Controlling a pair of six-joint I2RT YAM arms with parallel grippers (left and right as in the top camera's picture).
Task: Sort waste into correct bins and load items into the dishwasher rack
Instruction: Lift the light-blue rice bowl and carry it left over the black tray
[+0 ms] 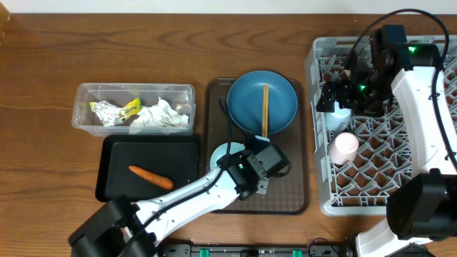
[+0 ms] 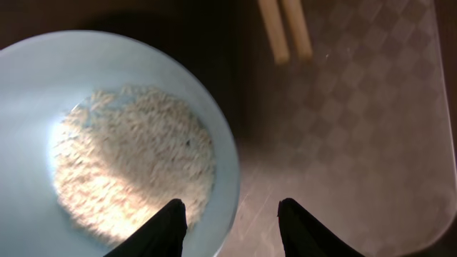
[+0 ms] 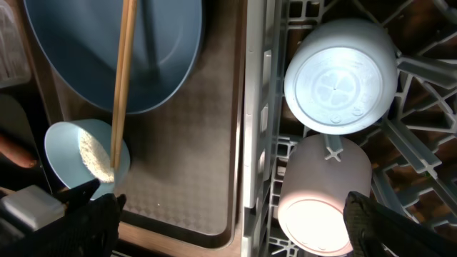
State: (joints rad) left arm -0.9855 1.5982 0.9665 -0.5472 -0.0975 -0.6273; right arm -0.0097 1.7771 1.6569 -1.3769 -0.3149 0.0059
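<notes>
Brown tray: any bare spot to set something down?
Yes: the near right corner, between the blue plate, the left gripper at the bowl, and the tray's rim. Crowded: far half, under plate and chopsticks.

I can read no text, label or number anywhere; any print on the yellow-green wrapper (image 1: pixel 129 108), in the tub (image 1: pixel 84 89) at ten o'clock, is too small.

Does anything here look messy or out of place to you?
Nothing is spilled or broken. The leftovers are the rice still sitting in the bowl on the brown tray, the carrot on the black tray and the crumpled wrappers in the tub, and the chopsticks lie across the blue plate rather than in the rack.
</notes>
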